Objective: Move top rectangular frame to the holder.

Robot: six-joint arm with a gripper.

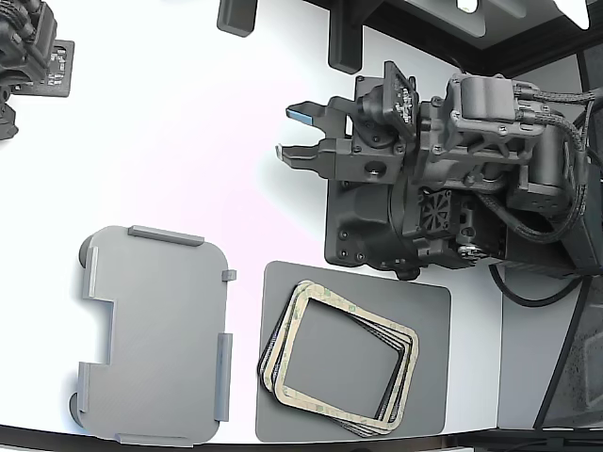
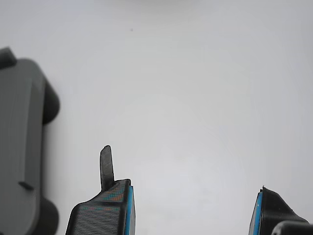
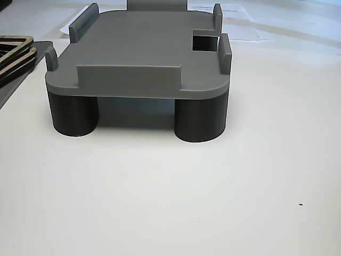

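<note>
The top rectangular frame, beige with greenish specks, lies uppermost on a skewed stack of frames in the lower middle of the exterior view. Thin black frames peek out beneath it. An edge of that stack shows in the other view. The holder, a light grey tray with raised tabs and a stepped notch, sits to the exterior view's left of the stack and has nothing on it. It stands on round feet. My gripper hovers open over bare white table, well away from the stack. Its blue-padded fingers hold nothing, and the holder's edge lies beside them.
A darker grey flat mat lies under the frame stack. The arm's black body fills the exterior view's right. A second dark arm sits in the upper left corner. Black fixtures stand along the table's far edge.
</note>
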